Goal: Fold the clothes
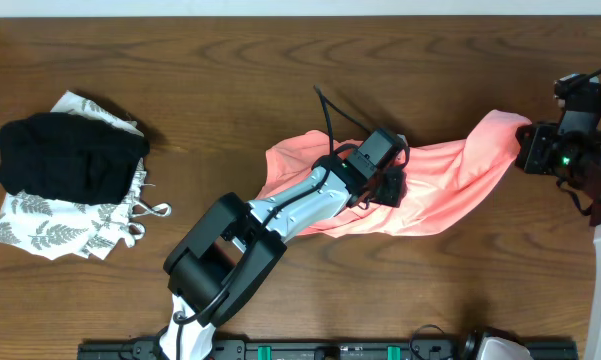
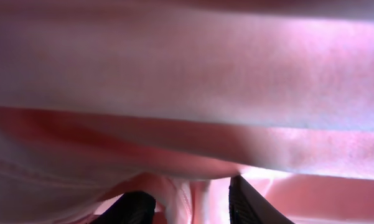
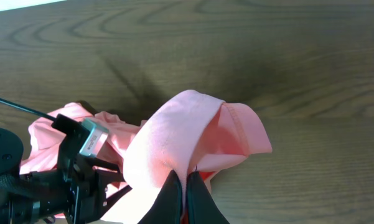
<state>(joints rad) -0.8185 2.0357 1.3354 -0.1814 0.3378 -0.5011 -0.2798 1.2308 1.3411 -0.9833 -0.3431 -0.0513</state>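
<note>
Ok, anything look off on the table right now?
Yes. The salmon-pink thin-fabric T-shirt is bunched into a crumpled, twisted band instead of lying flat. Its right end is pinched in the shut right gripper; the left gripper is buried in folds at its middle.

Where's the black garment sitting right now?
Overhead view: the black garment lies at the far left of the table, on top of the white leaf-print garment, well clear of the pink T-shirt.

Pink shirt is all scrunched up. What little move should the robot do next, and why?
Probably close the left gripper on the fold between its parted fingers. The right gripper pinches one end of the T-shirt, which lies bunched; a second grip would let both arms spread it.
</note>
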